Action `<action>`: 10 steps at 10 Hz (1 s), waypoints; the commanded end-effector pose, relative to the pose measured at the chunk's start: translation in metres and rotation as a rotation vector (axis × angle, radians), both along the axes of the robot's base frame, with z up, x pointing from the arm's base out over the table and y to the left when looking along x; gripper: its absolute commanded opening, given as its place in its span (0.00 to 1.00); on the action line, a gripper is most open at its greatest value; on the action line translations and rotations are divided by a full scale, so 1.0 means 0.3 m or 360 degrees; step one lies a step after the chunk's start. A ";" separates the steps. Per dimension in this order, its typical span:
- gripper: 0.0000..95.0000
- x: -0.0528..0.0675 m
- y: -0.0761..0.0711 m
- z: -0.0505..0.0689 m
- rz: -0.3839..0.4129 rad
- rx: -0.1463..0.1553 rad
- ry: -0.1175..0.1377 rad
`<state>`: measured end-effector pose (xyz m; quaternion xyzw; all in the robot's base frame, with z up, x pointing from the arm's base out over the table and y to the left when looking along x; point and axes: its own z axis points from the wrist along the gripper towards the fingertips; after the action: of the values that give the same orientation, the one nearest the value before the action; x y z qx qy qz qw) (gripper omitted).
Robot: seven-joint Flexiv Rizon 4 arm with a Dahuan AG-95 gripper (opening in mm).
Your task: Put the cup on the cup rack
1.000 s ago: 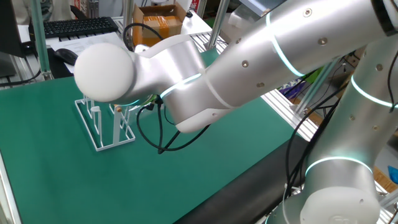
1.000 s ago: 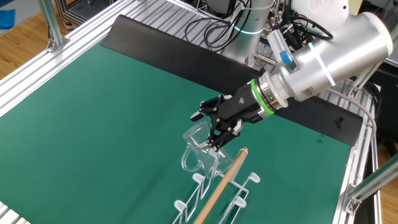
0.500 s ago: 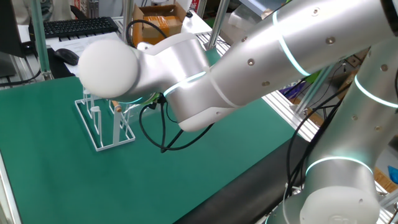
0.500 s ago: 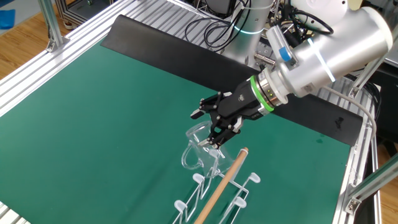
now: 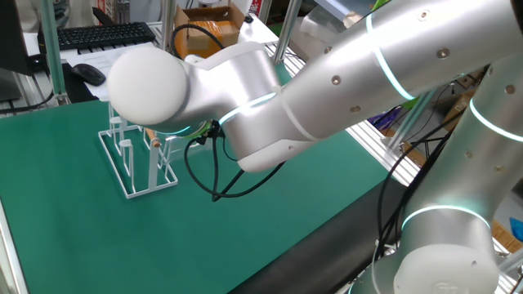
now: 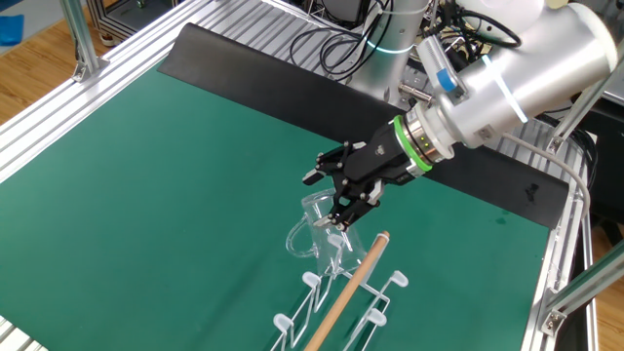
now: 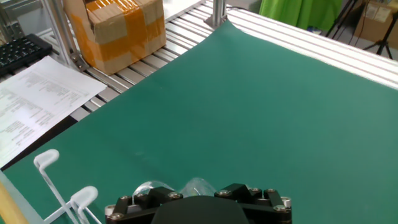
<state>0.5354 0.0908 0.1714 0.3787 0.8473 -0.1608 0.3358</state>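
Cup (image 6: 314,222): one; cup rack (image 6: 341,292): one.

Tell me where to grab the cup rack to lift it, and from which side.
Grip the cup rack by its wooden rod, near the middle, from straight above, jaws across the rod. It runs along the top above the upright pegs, so it would probably balance there. Its far end is crowded by the cup in the gripper.
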 end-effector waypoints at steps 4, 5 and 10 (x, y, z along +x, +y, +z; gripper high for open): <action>0.80 -0.012 -0.009 0.008 0.0004 0.0060 0.0048; 0.80 -0.012 -0.009 0.008 0.0000 0.0101 0.0047; 0.80 -0.012 -0.009 0.008 0.0008 0.0166 0.0030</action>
<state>0.5305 0.0865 0.1751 0.3923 0.8588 -0.1161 0.3083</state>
